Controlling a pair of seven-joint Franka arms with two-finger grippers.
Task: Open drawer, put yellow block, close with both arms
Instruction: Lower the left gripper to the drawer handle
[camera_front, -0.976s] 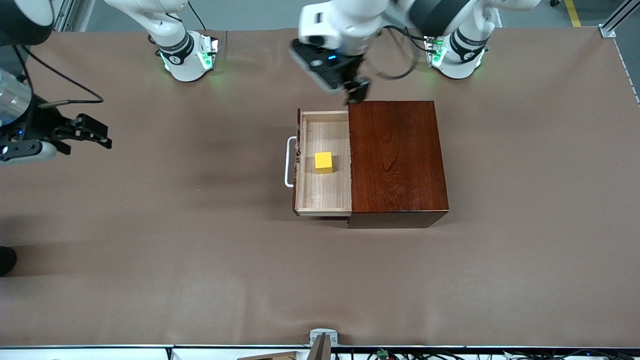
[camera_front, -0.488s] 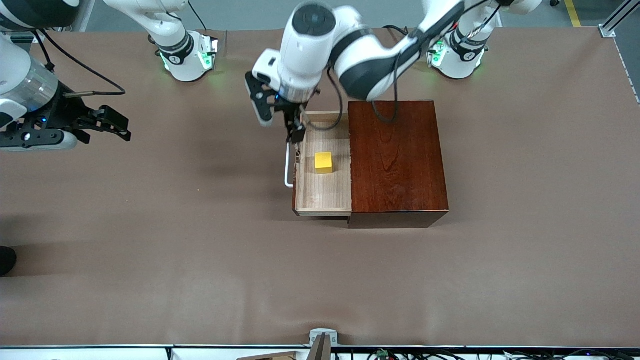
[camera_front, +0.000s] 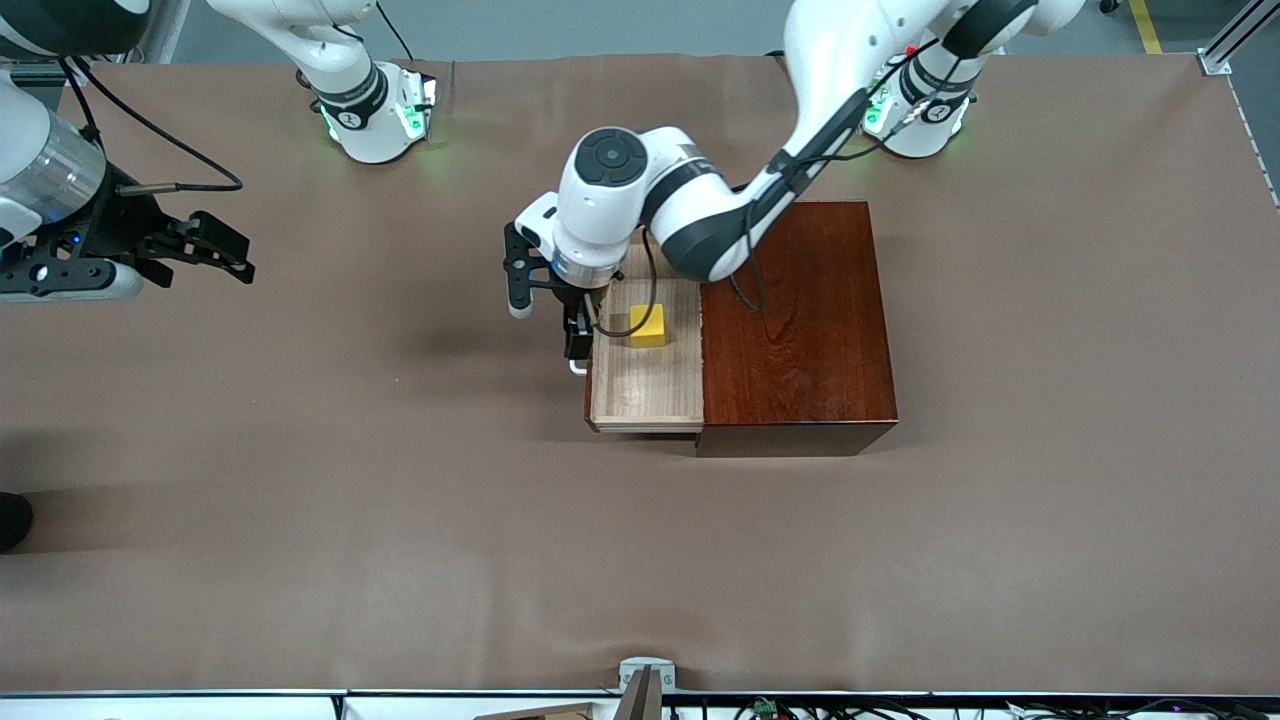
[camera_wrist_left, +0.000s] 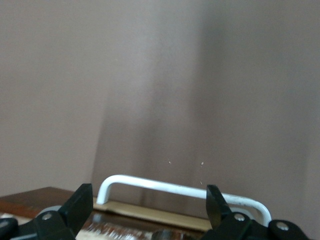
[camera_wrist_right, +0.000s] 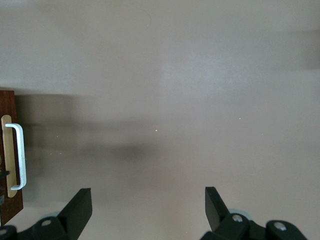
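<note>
Yellow block (camera_front: 647, 325), plain cube in drawer (camera_front: 645, 385)

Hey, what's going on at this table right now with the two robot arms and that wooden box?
The drawer of the dark wooden box stands pulled out, with the yellow block lying inside it. The left pincer is open right at the drawer's white handle, apparently placed to push it shut. The right pincer waits, open, over bare table toward the right arm's end. The drawer is not yet closed.
</note>
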